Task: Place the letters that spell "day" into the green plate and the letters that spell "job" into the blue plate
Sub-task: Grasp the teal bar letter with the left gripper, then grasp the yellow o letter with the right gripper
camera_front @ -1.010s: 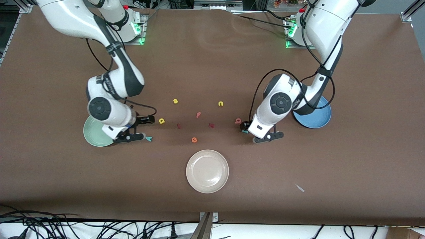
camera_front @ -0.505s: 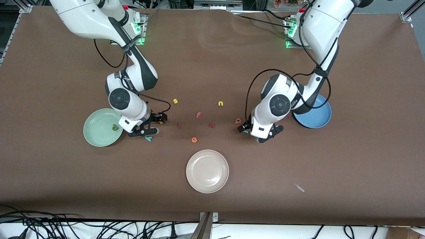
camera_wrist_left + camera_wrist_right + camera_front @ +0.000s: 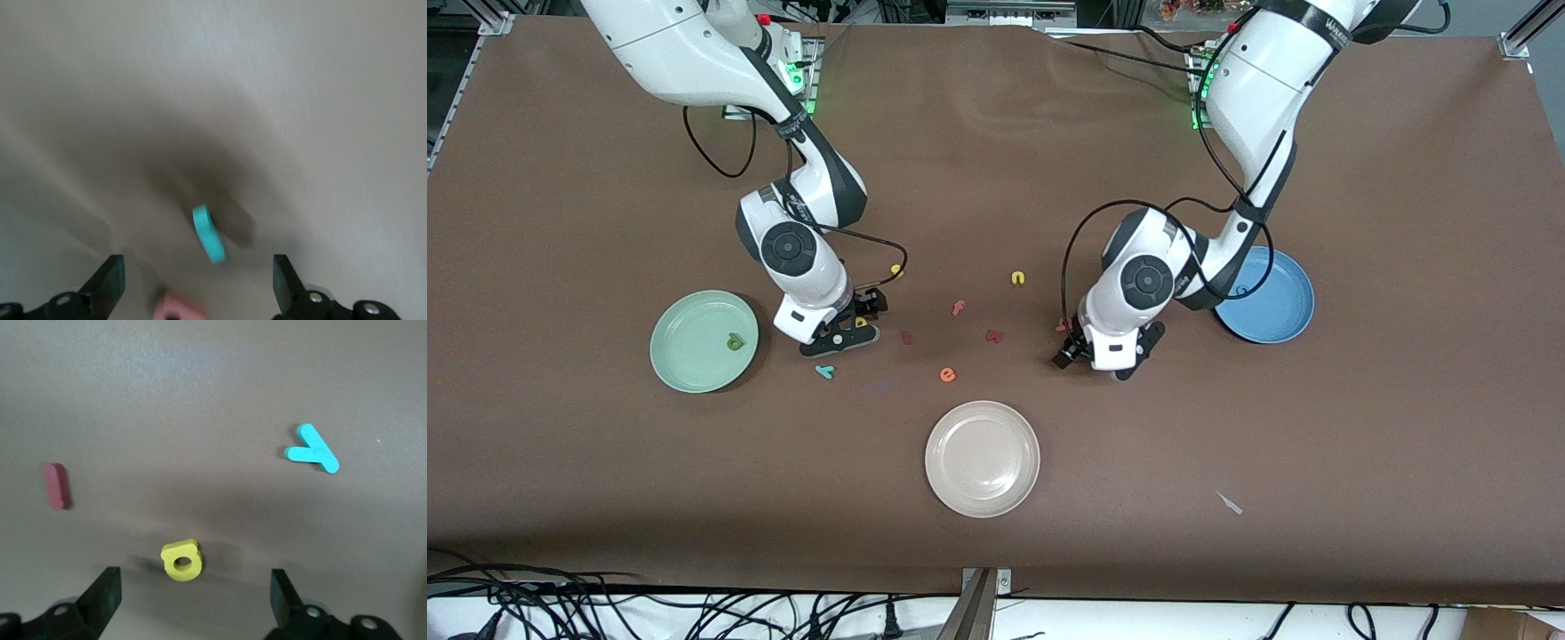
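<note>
The green plate (image 3: 694, 366) holds the olive "d" (image 3: 735, 340). My right gripper (image 3: 855, 324) is open, low over the yellow "a" (image 3: 181, 560), which lies between its fingers (image 3: 107, 590) untouched. The teal "y" (image 3: 824, 371) lies beside it, nearer the camera, also seen as the teal "y" (image 3: 312, 449). My left gripper (image 3: 1092, 358) is open over the teal "j" (image 3: 209, 233), with the pink "b" (image 3: 180, 307) close by; the "b" (image 3: 1064, 324) shows at the gripper's edge. The blue plate (image 3: 1280, 311) lies partly under the left arm.
A cream plate (image 3: 983, 458) sits nearest the camera. Loose letters lie between the grippers: yellow "s" (image 3: 896, 270), yellow "n" (image 3: 1017, 278), pink "f" (image 3: 958, 308), two dark red pieces (image 3: 906, 337) (image 3: 993, 336) and orange "e" (image 3: 947, 375).
The right gripper has swung off the green plate, uncovering the "d", to over the "a". The left gripper has shifted from beside the blue plate toward the middle, over the "j".
</note>
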### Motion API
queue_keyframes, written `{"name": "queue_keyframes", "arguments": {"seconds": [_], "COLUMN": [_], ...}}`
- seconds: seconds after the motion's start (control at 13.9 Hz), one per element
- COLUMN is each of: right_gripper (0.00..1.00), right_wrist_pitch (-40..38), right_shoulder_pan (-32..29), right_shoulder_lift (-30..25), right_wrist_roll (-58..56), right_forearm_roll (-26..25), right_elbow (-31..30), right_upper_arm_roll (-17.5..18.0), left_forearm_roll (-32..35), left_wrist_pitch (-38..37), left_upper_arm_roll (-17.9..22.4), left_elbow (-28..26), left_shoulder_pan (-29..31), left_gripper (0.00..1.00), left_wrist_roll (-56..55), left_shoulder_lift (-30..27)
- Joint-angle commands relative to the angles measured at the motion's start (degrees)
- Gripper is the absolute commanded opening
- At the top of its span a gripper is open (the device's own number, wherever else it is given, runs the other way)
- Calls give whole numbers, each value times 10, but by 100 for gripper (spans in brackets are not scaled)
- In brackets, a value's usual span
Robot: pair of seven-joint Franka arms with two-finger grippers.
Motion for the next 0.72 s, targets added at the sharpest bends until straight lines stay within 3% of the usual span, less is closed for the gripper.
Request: {"name": "queue_keyframes", "arguments": {"seconds": [0.0,0.22,0.43,0.58,0.65], "right_gripper": [94,87,79,74,72], "right_wrist_pitch": [11,24,30,31,32], "right_shoulder_pan": [4,3,2,2,3], "right_shoulder_lift": [9,17,17,18,18], "right_wrist_roll": [1,1,4,7,8], "right_forearm_roll": [-15,-15,-12,-11,-11], "right_elbow": [1,2,2,2,2], "right_upper_arm_roll": [-1,0,0,0,1], "left_forearm_roll": [-12,-13,-13,-13,-13], "left_wrist_pitch": [0,0,0,0,0], "left_upper_arm_roll": [12,11,8,7,6], "left_elbow": [13,13,13,13,13], "left_shoulder_pan": [-5,-5,-5,-5,-5], "left_gripper": [84,56,36,8,0], "left_wrist_roll": [-9,-9,-3,-2,-2], "left_shoulder_lift": [9,10,12,12,12]}}
